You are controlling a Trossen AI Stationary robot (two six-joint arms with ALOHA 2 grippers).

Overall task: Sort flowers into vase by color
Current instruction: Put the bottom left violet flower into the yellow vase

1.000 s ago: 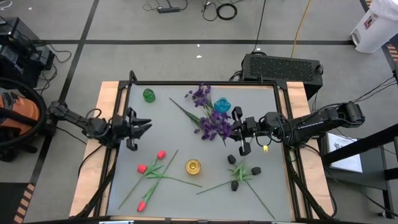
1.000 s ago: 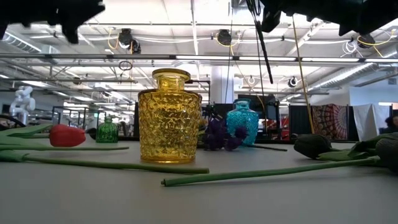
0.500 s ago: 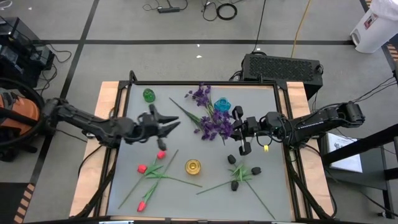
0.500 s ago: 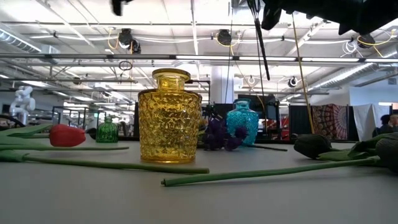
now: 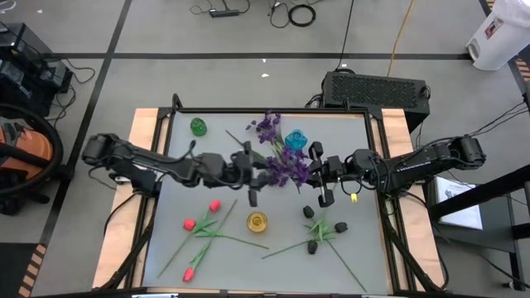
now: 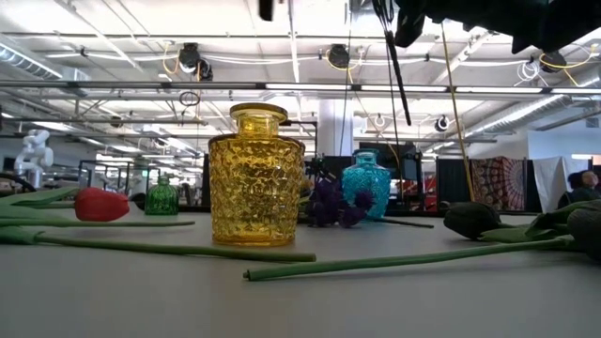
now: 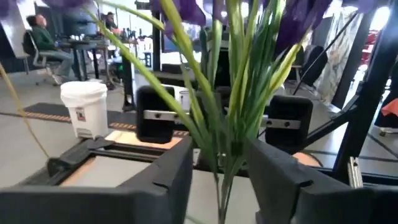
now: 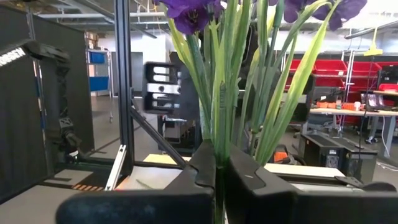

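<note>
High view: right gripper (image 5: 317, 175) pinches the purple flowers (image 5: 286, 165) near the worktop's middle; left gripper (image 5: 250, 171) gapes short of their stems beside the blue vase (image 5: 296, 139).

Left arm stretched across table centre, left gripper (image 5: 251, 165) fingers spread apart. Right arm reaches in from right edge, right gripper (image 5: 317, 175) fingers pressed together.

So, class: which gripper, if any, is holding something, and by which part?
The right gripper is shut on the bushy purple flower spray, pinching its green stems. The left gripper stands open short of the same stems, not clamping.
</note>
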